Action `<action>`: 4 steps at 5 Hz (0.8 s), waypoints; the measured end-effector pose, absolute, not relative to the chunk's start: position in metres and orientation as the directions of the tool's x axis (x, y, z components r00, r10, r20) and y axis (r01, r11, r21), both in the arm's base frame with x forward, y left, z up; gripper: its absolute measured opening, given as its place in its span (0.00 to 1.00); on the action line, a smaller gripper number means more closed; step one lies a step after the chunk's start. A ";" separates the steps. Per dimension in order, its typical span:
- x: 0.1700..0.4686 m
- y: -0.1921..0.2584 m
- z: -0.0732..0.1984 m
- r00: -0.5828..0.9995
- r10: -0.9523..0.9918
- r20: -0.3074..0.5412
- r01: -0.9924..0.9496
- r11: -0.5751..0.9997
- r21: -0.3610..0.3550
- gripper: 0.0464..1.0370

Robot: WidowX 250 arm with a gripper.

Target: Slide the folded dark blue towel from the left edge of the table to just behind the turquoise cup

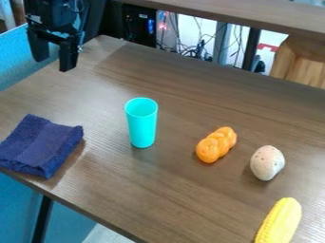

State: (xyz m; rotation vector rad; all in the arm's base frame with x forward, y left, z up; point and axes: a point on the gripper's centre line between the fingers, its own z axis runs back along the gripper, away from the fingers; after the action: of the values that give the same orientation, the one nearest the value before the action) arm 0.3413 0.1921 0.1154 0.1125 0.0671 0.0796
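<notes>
Black end effector hangs wide, empty, upper left of my view; I see navy cloth nearest, below it, turquoise cup below-right, long axis upright on surface.

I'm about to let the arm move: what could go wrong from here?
The tall turquoise cup stands upright and might tip if the gripper bumped it. The speckled egg-shaped object could roll if nudged. The blue cloth lies close to the edge of the table, so a push might send it over.
</notes>
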 end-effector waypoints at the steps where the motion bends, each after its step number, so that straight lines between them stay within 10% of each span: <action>1: 0.338 0.190 0.096 0.991 0.079 -0.112 -0.069 0.993 0.093 0.97; 4: 0.270 0.166 0.096 0.982 -0.132 -0.136 0.150 0.980 0.129 0.97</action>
State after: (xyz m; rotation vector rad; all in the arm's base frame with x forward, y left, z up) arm 0.2699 0.1662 0.0957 0.1390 0.1273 -0.1424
